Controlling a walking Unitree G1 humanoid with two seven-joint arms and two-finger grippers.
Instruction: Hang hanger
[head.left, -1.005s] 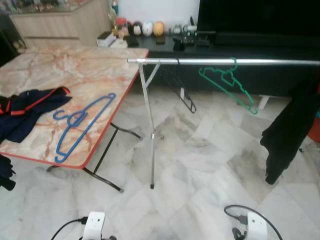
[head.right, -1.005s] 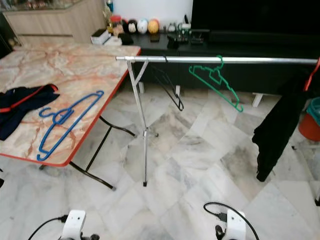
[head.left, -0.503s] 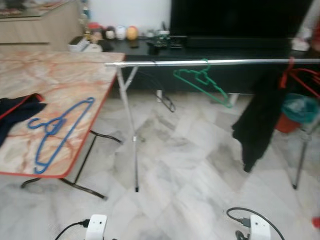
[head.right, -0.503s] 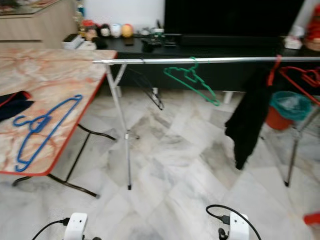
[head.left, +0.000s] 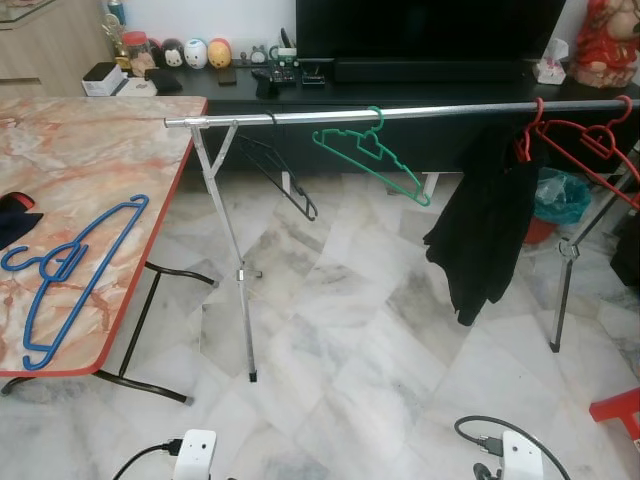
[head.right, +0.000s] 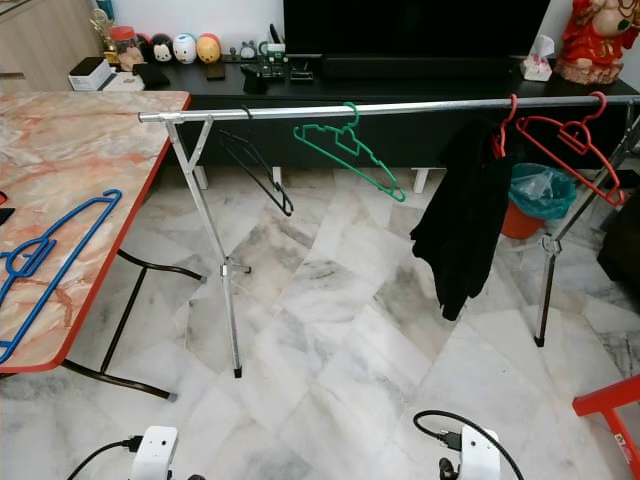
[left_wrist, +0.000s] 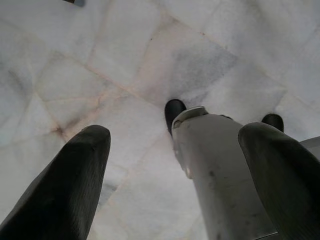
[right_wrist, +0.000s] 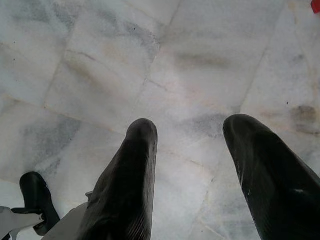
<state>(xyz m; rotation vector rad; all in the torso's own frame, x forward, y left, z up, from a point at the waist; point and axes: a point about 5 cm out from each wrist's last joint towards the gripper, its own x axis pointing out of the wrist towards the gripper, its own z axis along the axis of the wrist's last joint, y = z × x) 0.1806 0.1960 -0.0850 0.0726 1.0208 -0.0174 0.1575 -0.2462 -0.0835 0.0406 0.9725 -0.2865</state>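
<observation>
A blue hanger (head.left: 70, 272) lies flat on the marble-patterned table (head.left: 90, 160) at my left. Ahead stands a silver clothes rail (head.left: 400, 111) carrying a black hanger (head.left: 280, 172), a green hanger (head.left: 372, 160), a black garment (head.left: 480, 230) and red hangers (head.left: 585, 150). Both arms hang low, pointing down at the floor. My left gripper (left_wrist: 175, 165) is open and empty above the tiles. The right gripper (right_wrist: 192, 165) is also open and empty.
A dark TV console (head.left: 400, 90) with small ornaments runs behind the rail. A red bin with a teal liner (head.left: 560, 195) sits under the rail's right end, and a red stool corner (head.left: 615, 410) is at the lower right. White marble floor (head.left: 340, 330) lies between me and the rail.
The camera has swung right: the table and blue hanger slid toward the left edge, and the rail's right end with the red hangers came into sight. Nothing itself has moved.
</observation>
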